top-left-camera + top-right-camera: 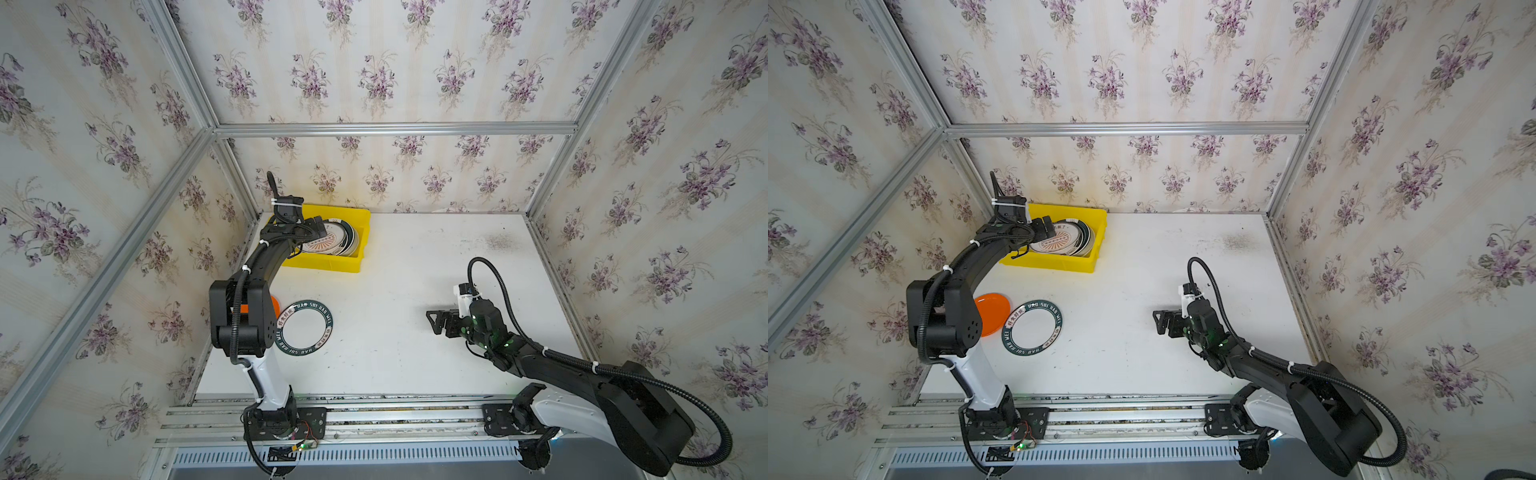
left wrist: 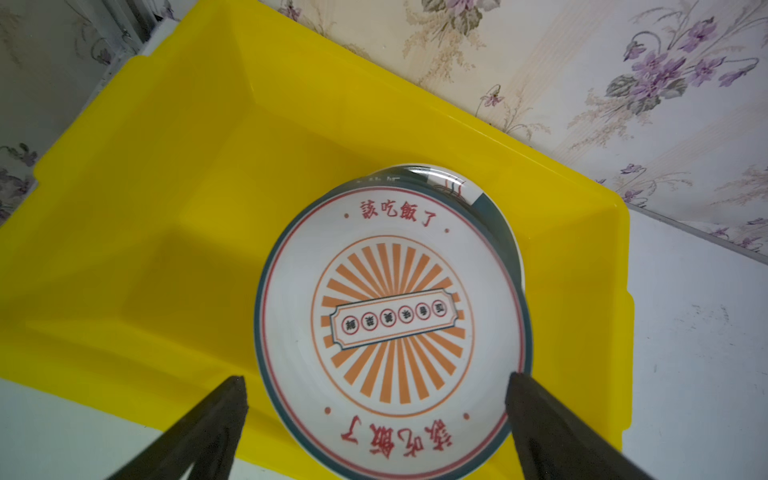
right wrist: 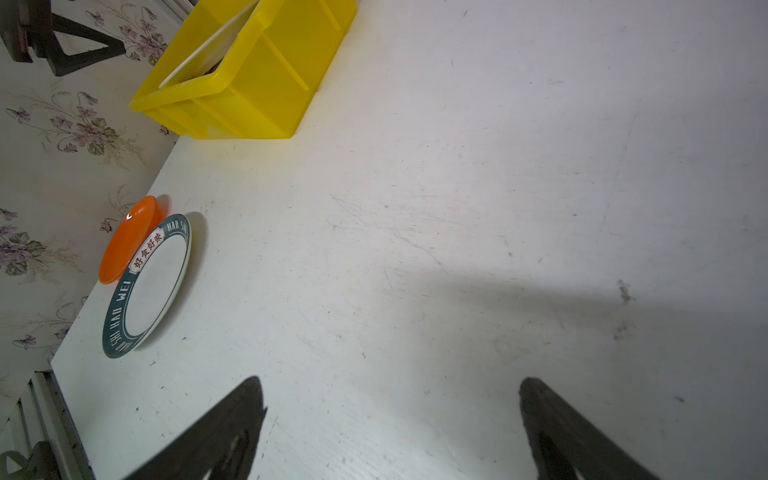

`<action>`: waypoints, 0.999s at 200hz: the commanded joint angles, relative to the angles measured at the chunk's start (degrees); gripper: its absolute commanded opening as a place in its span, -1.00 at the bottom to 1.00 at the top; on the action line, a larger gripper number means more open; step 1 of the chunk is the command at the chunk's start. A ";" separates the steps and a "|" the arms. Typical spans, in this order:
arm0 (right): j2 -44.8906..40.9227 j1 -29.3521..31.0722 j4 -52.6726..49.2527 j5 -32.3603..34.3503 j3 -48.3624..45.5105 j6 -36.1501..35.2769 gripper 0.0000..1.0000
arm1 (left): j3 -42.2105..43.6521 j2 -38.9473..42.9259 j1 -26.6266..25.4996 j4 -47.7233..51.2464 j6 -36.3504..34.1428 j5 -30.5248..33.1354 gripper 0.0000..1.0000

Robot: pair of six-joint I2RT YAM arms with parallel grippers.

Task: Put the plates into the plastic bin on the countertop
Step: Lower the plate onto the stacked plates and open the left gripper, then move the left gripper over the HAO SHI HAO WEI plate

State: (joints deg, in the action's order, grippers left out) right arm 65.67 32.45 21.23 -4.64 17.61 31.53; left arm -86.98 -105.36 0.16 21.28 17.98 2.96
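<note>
a white, scuffed surface (image 1: pixel 415 299) boxed in by violet-sprigged wallpaper (image 1: pixel 374 75) and aluminium rails (image 1: pixel 395 129). the yellow plastic bin (image 1: pixel 328 265) stands at the surface's far left corner, upper left of centre in both top views. in it a sunburst plate (image 2: pixel 392 320) lies face up on a few dark-rimmed plates (image 2: pixel 496 216), the pile slightly fanned and crowded toward the bin's right end; the other end shows bare yellow floor in the left wrist view. the left claw (image 2: pixel 376 378) hangs just above the near edge of the sunburst plate, released, its jaws spread wide and grasping nothing. the right claw (image 3: pixel 390 380) is likewise released and empty, low over bare surface right of centre in both top views, well apart from every plate. two plates lie outside the bin: a lettered plate (image 1: pixel 304 330) with a dark green rim and an orange plate (image 1: pixel 994 316), at lower left of the surface beside the left arm's elbow, the lettered rim overlapping the orange edge. step in hand, as judged: letting go and clearing the bin. done well, the left claw rises straight up until its tips clear the plate rim and the bin's lip before any sideways swing, since a dragged tip could upset the fanned pile; the lettered plate, lying uppermost, looks the sensible next pick.
</note>
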 commanded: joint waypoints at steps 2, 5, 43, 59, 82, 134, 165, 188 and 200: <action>-0.38 -0.10 2.41 0.23 0.75 0.03 0.96 | 1.38 2.33 -0.74 -0.07 -1.31 6.87 0.99; -0.51 -0.10 2.52 0.25 0.64 0.05 0.96 | 1.64 2.69 -0.85 -0.03 -1.45 7.39 0.99; -2.53 -0.11 3.04 0.51 -0.76 0.27 0.96 | 4.15 7.11 -1.79 -0.31 -0.53 8.63 0.99; -3.38 -0.14 2.58 0.34 -0.82 0.27 0.96 | 5.47 9.15 -2.37 -0.52 -0.05 8.38 0.99; -4.70 -0.28 1.73 0.58 -1.19 0.80 0.96 | 8.26 12.98 -3.45 -0.95 0.51 8.88 0.99; -4.94 -0.26 0.80 -1.40 -0.83 1.75 0.96 | 21.49 26.14 -5.17 -3.91 3.96 9.41 0.99; -4.42 -0.26 0.82 -3.13 -0.74 3.82 0.96 | 30.07 36.15 -6.25 -3.77 8.37 9.78 0.99; -3.98 -0.28 1.18 -4.36 -0.99 4.59 0.96 | 36.84 43.78 -8.16 -1.64 12.90 10.63 0.99; -3.71 -0.28 1.33 -4.91 -1.00 4.68 0.96 | 40.22 47.24 -9.03 0.79 15.43 11.63 0.99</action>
State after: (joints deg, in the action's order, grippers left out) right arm 61.56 32.23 21.32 -7.51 16.38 35.16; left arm -51.35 -62.61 -7.73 18.85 26.87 12.34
